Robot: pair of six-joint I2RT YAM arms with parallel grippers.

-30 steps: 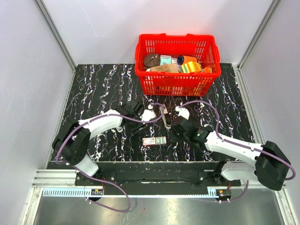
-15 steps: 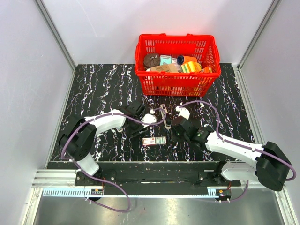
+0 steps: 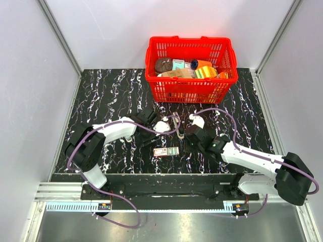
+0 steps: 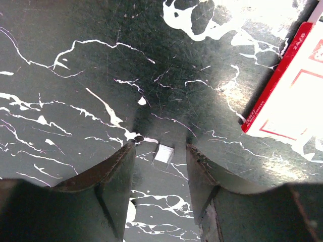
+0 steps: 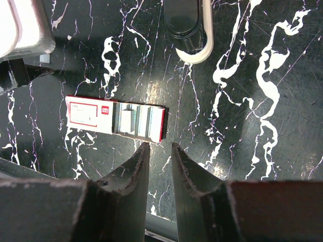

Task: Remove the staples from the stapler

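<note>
The stapler [image 3: 175, 122], slim and dark with silvery parts, lies on the black marbled table between the two wrists. Its rounded end shows at the top of the right wrist view [image 5: 187, 25]. My left gripper [image 4: 160, 148] is open and low over the table. A small silvery block of staples [image 4: 164, 154] lies on the table between its fingertips, touching neither. My right gripper [image 5: 157, 147] is open by a narrow gap and empty, just short of the red-and-white staple box [image 5: 116, 120]. In the top view the left gripper [image 3: 150, 140] is left of the box and the right gripper [image 3: 186, 146] is right of it.
The red-and-white box [image 3: 166, 151] lies near the front edge between the grippers, and its corner shows in the left wrist view [image 4: 292, 96]. A red basket [image 3: 151, 75] full of items stands at the back. Grey walls close in both sides.
My left wrist has moved only slightly and is still near the stapler. The stapler lies about where it was. My right arm has hardly moved.
</note>
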